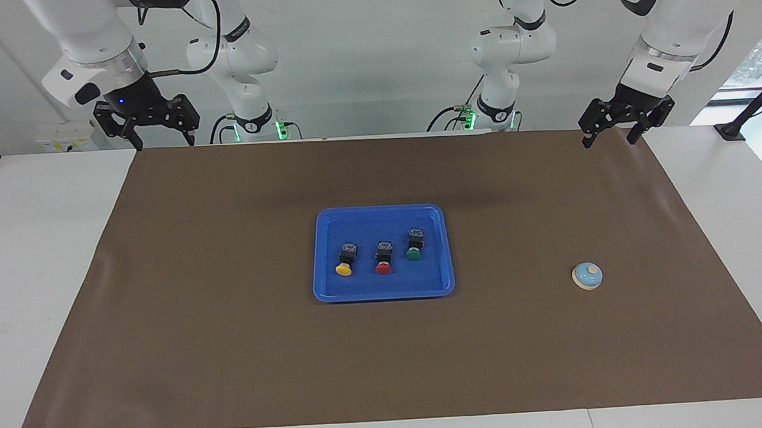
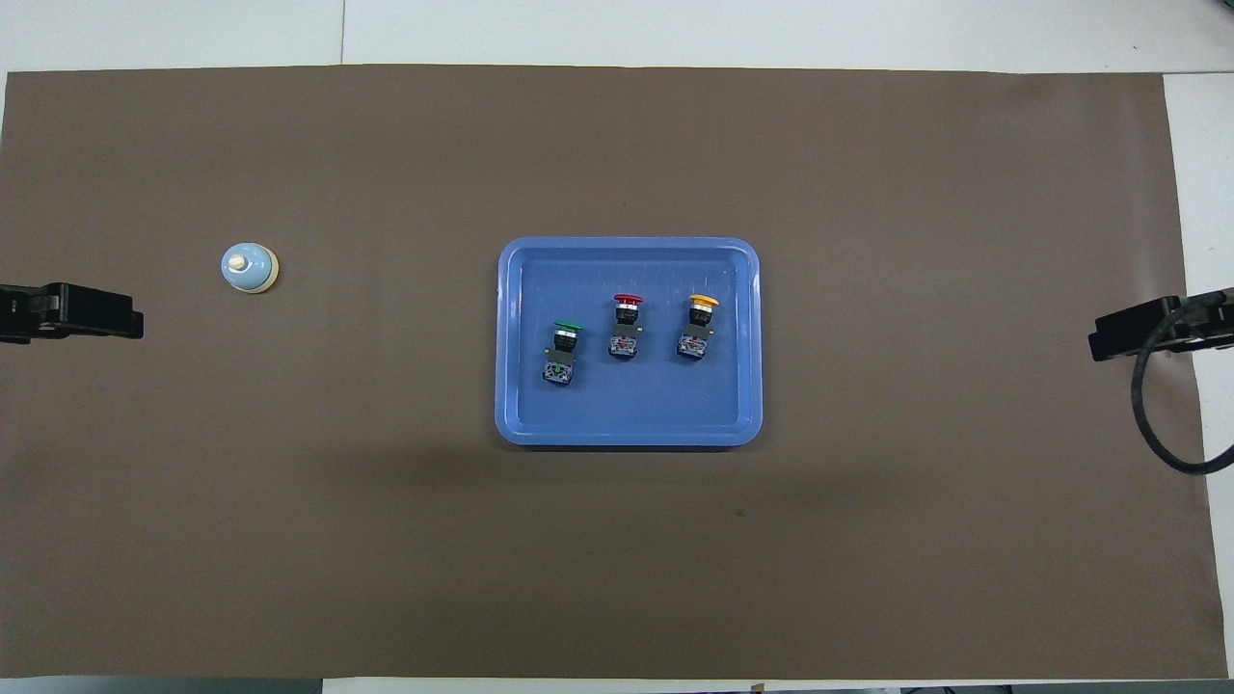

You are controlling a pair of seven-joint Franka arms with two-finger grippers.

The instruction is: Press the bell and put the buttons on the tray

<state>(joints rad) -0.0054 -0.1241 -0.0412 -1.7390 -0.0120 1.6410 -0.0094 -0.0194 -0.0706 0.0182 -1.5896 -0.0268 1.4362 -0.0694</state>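
I see a white desk (image 1: 48,254) covered by a brown mat (image 1: 232,349). Directly on the mat: the blue tray (image 1: 321,287) at the centre, and the bell (image 1: 587,276) toward the left arm's edge of the desk.

Tray (image 1: 384,293) sat mid-mat (image 1: 232,349), three buttons (image 1: 383,257) in a row inside it, caps pointing away from the robots. Bell (image 1: 587,276) stood well apart from the tray, toward the left arm's end of the mat.
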